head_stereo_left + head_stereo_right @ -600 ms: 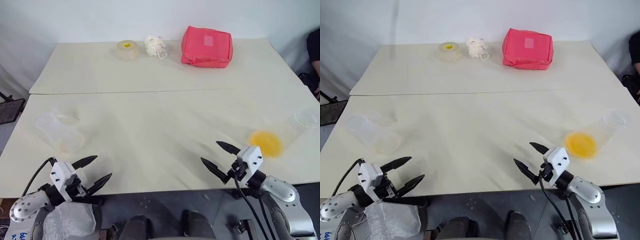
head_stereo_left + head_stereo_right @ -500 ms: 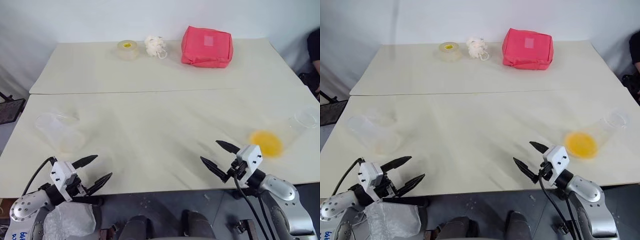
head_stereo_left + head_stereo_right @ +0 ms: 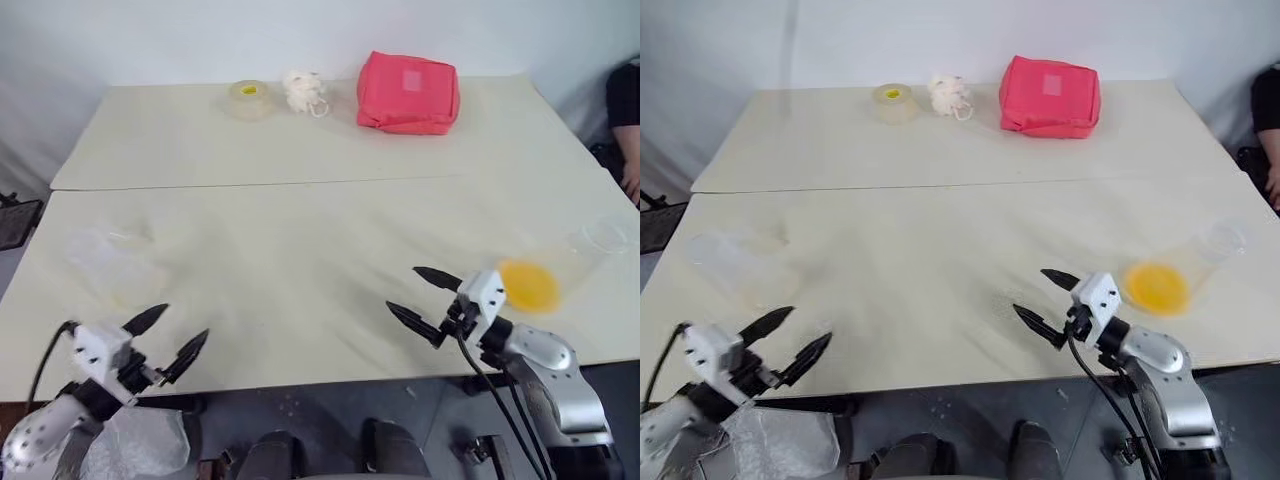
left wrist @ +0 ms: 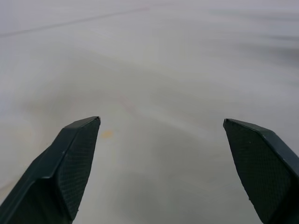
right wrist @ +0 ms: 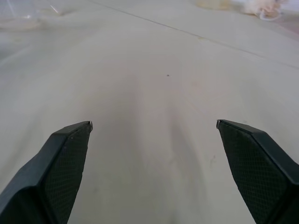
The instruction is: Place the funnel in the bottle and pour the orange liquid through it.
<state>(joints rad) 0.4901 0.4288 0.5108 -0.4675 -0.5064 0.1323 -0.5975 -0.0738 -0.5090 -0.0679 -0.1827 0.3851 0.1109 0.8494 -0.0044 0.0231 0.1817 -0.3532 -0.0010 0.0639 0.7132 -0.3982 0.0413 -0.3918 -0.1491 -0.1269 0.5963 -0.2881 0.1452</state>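
A clear bottle (image 3: 112, 268) stands at the table's left side, and a faint whitish shape at its far side may be the funnel (image 3: 132, 238). At the right side stands a clear cup (image 3: 585, 255) with the orange liquid (image 3: 529, 285) in its bottom. My left gripper (image 3: 187, 319) hovers open at the front edge, nearer me than the bottle, and holds nothing. My right gripper (image 3: 402, 288) is open and empty just left of the cup, pointing toward the table's middle. In both wrist views the fingers (image 4: 77, 154) (image 5: 65, 154) stand wide apart over bare tabletop.
On the far table lie a pink pouch (image 3: 408, 92), a tape roll (image 3: 247, 98) and a white fluffy ball (image 3: 303, 90). A seam (image 3: 300, 184) joins the two cream tables. A person's arm (image 3: 625, 115) shows at the right edge.
The whole view has shifted a little. My right gripper has edged left and farther over the table, away from the cup. My left gripper has slid slightly left. Both stay open.
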